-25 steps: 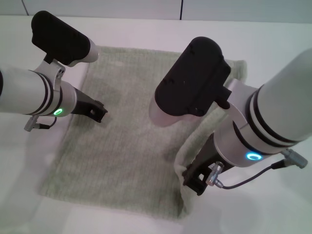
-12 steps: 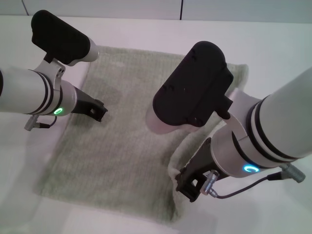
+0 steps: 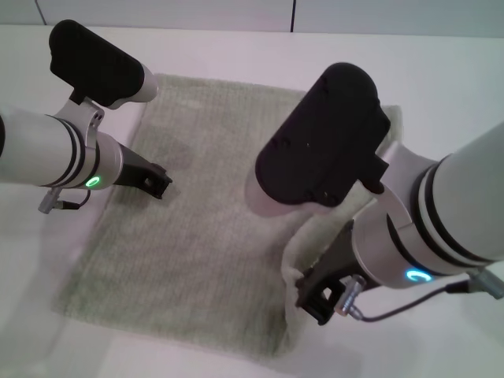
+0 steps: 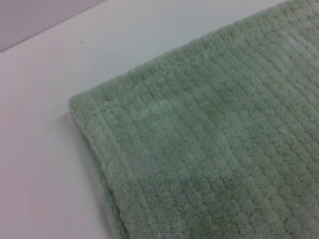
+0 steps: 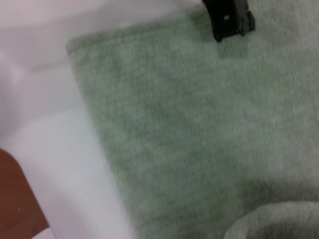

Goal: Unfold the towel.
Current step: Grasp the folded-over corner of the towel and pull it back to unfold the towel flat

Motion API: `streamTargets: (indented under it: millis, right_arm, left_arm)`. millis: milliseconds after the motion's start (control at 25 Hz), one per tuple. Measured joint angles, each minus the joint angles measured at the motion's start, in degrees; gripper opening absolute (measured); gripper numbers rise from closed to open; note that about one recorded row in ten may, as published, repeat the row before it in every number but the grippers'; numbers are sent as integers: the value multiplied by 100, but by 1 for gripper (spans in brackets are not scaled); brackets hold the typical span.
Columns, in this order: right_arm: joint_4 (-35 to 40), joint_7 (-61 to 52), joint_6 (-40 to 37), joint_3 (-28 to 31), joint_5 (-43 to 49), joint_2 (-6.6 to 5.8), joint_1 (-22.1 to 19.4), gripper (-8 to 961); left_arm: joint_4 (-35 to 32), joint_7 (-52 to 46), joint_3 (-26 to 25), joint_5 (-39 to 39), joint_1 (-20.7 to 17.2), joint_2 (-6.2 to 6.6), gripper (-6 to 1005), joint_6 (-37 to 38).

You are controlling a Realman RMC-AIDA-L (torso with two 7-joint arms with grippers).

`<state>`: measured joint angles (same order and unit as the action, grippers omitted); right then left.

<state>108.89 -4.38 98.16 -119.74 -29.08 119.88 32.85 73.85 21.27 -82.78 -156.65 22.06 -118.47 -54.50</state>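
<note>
The towel (image 3: 205,228) is a pale grey-green ribbed terry cloth lying mostly flat on the white table. My right gripper (image 3: 316,299) is at the towel's near right edge, shut on the cloth. That edge is lifted and curled up around it (image 3: 298,268). My left gripper (image 3: 153,181) hovers low over the towel's left side, with nothing seen in it. The left wrist view shows a flat, doubled towel corner (image 4: 224,149). The right wrist view shows the towel (image 5: 189,124), its raised fold (image 5: 269,221) and the left gripper (image 5: 229,20) farther off.
The white table (image 3: 441,71) runs around the towel on all sides. A wall rises behind its far edge. A brown patch of floor (image 5: 15,199) shows past the table's edge in the right wrist view.
My right gripper swung a little left and then back right with the lifted towel edge. The towel's near edge has shifted slightly. The left arm has stayed still.
</note>
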Motion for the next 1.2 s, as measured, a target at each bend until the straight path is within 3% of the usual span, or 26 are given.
streamTargets:
  millis: [520, 1200]
  right_arm:
    - [88, -473, 337, -525, 76, 0, -136, 17]
    - [16, -546, 481, -449, 93, 0, -236, 17]
  left_arm:
    - [-13, 0, -22, 4, 35, 0, -1, -7]
    - [-78, 0, -45, -7, 61, 0, 32, 1]
